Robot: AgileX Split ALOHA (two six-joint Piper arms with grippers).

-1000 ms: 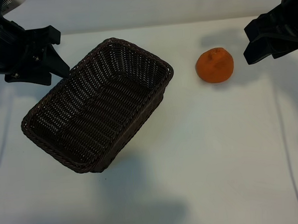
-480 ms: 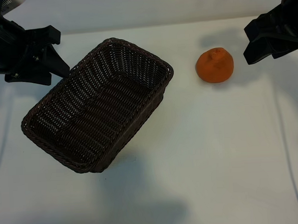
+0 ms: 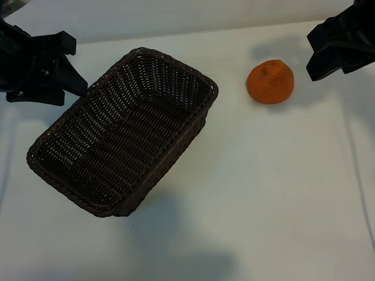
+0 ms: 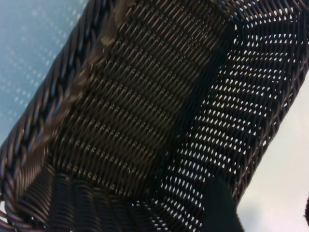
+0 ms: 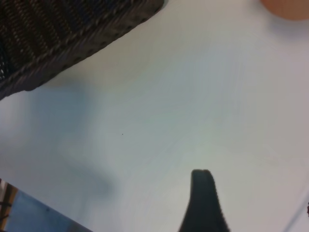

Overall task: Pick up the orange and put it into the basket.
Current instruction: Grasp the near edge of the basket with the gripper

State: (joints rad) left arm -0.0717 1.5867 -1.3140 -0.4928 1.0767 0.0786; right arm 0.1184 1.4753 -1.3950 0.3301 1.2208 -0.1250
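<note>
while both of my arms are cut off by the frame edges, only their black ends show. my left gripper (image 3: 77, 69) hangs at ten o'clock, jaws spread, holding nothing, its tips just beside the basket (image 3: 121, 139) rim. my right gripper (image 3: 314, 55) sits at two o'clock, also parted and empty. the orange (image 3: 270, 81) rests on the white table (image 3: 272, 193), toward one o'clock, just beside my right fingertips yet apart from them, and well apart from the basket, which lies slantwise left of centre with nothing in it.
</note>
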